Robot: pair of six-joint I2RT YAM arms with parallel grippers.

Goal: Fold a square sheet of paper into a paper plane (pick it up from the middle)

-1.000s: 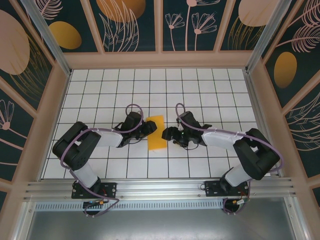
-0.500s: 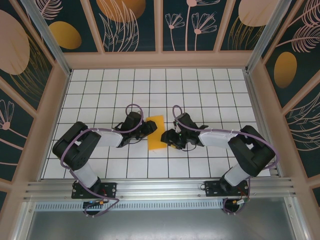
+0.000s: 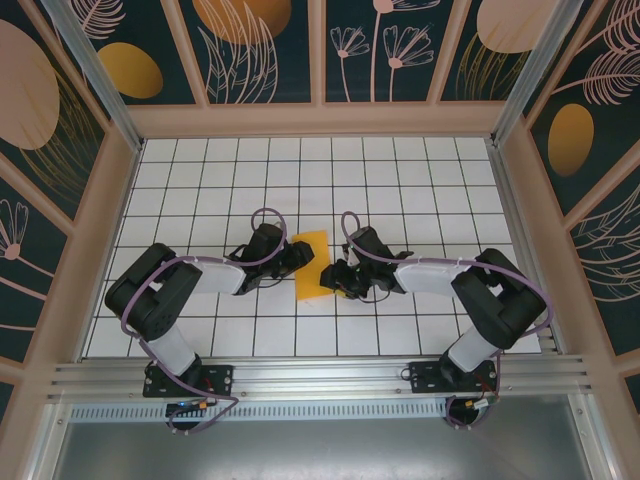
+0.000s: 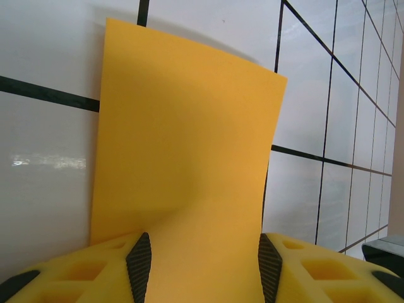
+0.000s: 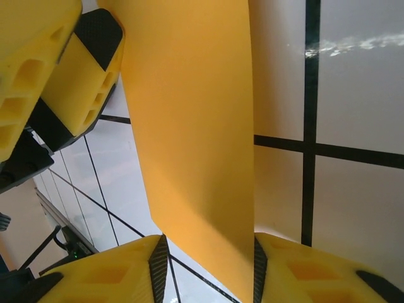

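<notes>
right gripper (image 3: 337, 279) has slid in toward the square sheet of paper (image 3: 312, 265), closing the gap it kept a second ago, and now sits at the sheet's right edge. left gripper (image 3: 300, 254) has stayed put at the sheet's left edge. the sheet lies on the white-tiled table (image 3: 420, 180) between the two, and from above it shows as a narrow strip. in the left wrist view it bows instead of lying flat.

the left fingers (image 4: 88, 278) and the right fingers (image 5: 303, 271) are both spread, with an edge of the sheet reaching into each gap. neither pair is clamped on it.

i'd judge this an early fold, with the second hold just being set up. next, the right fingers need to pinch their edge squarely, without a stray crease, while the left side steadies the sheet so it doesn't skate on the table.
</notes>
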